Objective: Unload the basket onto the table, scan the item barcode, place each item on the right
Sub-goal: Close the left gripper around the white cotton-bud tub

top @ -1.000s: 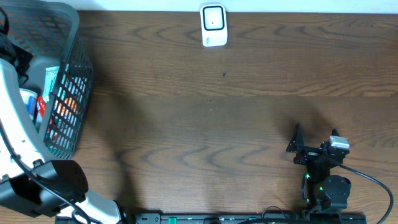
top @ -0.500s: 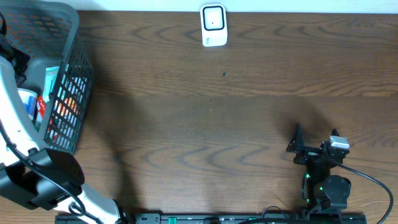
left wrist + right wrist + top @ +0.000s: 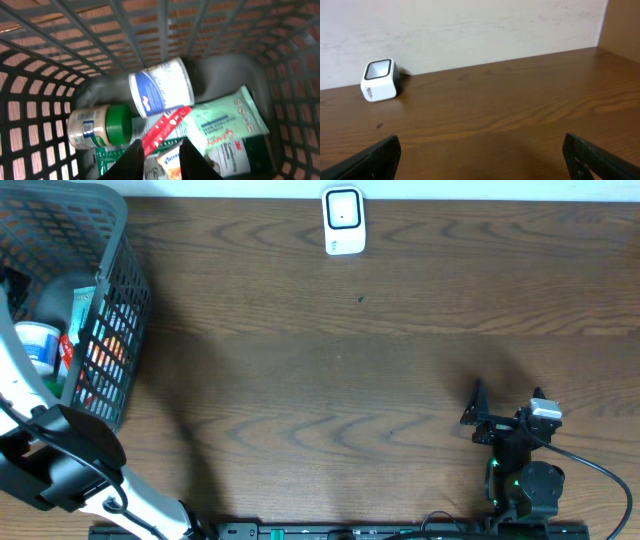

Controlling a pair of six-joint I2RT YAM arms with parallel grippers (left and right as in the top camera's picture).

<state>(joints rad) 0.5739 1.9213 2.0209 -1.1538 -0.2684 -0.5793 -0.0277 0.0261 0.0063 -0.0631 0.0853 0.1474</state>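
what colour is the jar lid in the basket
Green: the jar lid shows best in the left wrist view.

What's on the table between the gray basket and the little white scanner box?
Nothing at all. From the overhead view, only bare brown table lies between the basket and the scanner.

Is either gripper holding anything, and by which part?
Nothing in the open right gripper; the left gripper is above the items in the basket, not around any of them.
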